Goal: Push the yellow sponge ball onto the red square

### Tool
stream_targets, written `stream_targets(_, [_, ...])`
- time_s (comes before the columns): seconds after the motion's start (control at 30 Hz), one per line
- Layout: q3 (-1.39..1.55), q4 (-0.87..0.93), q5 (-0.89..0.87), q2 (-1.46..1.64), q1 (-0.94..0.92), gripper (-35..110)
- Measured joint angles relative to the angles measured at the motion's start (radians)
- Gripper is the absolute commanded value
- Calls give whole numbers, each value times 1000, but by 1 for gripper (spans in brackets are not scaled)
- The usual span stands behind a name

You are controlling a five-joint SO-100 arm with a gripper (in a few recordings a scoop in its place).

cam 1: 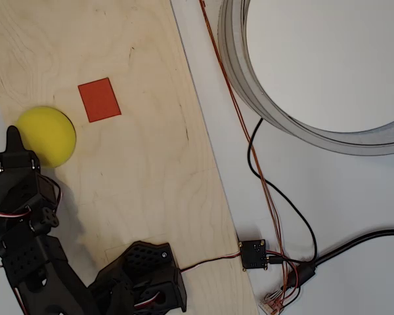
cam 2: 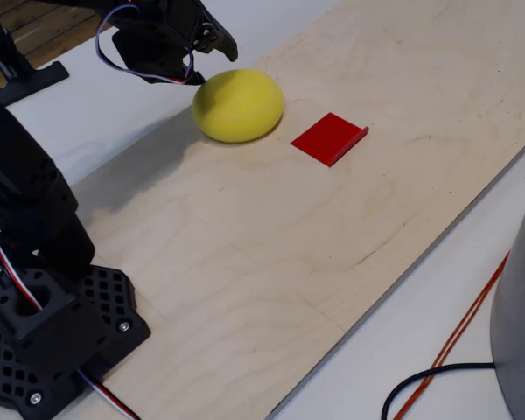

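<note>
yellow sponge ball [cam 2: 238, 106] unmarked, beside red square [cam 2: 328, 138] | end effector [cam 2: 212, 42] touching ball, partly open

Black 3D-printed arm [cam 1: 33, 262], bolted through a perforated black base block [cam 2: 57, 337] at the near corner of the fixed view. In the overhead view, rises from the bottom edge along the left side, wrist segment stacked above the elbow, red-white-black servo leads looping beside the joints. Black two-finger gripper [cam 1: 13, 139] points toward the top of that picture, tapering to a single narrow tip; fingers are partly open, with a gap between them. In the fixed view, gripper [cam 2: 212, 42] reaches in from the upper left, tilted downward, tip low near the surface, wires curling under the wrist.
</note>
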State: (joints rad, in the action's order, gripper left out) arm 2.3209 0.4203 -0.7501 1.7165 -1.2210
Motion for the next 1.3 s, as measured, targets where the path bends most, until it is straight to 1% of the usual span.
stream_targets(0.37, [-3,-25,44,-9,-63,16])
stream_targets(0.67, [-18,-41,114,-26,-121,16])
stream_targets(1.07, [-71,-44,117,-80,-178,15])
stream_targets(1.3, [-77,-104,117,-137,-202,15])
